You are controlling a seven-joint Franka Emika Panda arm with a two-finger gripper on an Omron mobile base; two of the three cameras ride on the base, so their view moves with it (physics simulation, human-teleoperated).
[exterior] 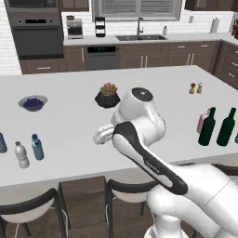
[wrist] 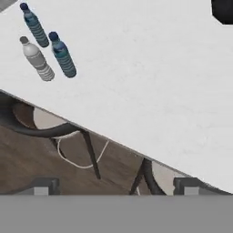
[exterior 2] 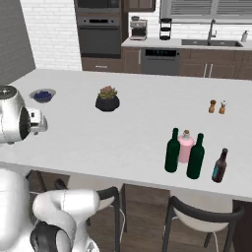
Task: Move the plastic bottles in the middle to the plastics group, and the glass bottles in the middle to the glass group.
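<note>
left base: behind arm, facing forward over island counter | right base: same counter, shares succulent pot | hand: close, looking down at counter edge

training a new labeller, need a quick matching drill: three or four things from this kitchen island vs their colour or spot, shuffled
Things:
1. squat pink glass bottle
2. clear greyish plastic water bottle with white cap
3. bowl of blueberries
4. potted succulent in a black pot

Descriptions:
A. beside two blue-tinted bottles
B. between two dark green wine bottles
C. mid-counter, reddish-green leaves
D. grey dish, dark blue contents

Pairs: 1-B, 2-A, 3-D, 4-C
</note>
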